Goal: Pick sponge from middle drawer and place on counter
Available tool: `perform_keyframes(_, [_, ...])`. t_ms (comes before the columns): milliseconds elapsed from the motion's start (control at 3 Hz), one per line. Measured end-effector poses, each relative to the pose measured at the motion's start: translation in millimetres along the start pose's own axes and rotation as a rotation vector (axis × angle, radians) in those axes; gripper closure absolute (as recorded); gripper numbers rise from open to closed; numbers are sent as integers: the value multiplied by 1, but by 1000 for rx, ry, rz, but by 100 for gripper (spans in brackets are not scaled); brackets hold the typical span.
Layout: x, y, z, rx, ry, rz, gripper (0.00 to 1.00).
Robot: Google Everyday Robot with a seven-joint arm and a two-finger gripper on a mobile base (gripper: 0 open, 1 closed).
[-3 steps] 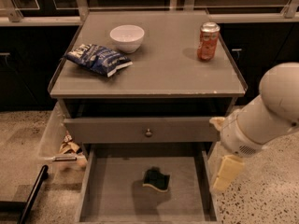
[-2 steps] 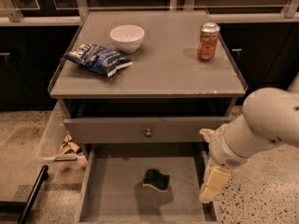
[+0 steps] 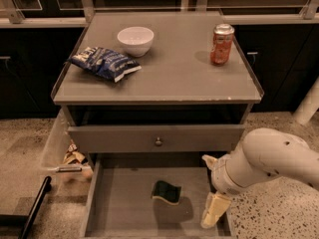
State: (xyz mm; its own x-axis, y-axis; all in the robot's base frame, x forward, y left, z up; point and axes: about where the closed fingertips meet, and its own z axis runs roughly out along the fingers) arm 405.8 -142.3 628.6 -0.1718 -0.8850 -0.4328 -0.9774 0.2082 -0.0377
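The sponge (image 3: 166, 191) lies dark green face up on the floor of the open middle drawer (image 3: 119, 210), a little right of its centre. My gripper (image 3: 210, 187) hangs over the drawer's right side, about a hand's width right of the sponge and not touching it. Its cream fingers (image 3: 214, 210) are spread apart and hold nothing. The grey counter (image 3: 174, 71) tops the cabinet above.
On the counter stand a white bowl (image 3: 135, 40), a crinkled blue snack bag (image 3: 103, 62) and an orange soda can (image 3: 222, 44). The shut upper drawer front with a round knob (image 3: 158, 142) overhangs the drawer's back. A black bar (image 3: 35, 208) lies on the floor at left.
My arm has moved left and lower, bringing the gripper from outside the drawer's right wall to over its right side, nearer the sponge. The sponge has not moved.
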Motion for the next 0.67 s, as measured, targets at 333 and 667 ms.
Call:
perform_keyframes(333, [0, 0, 0, 0, 0, 0, 0])
perform_keyframes(667, [-1, 3, 10, 15, -18, -11, 0])
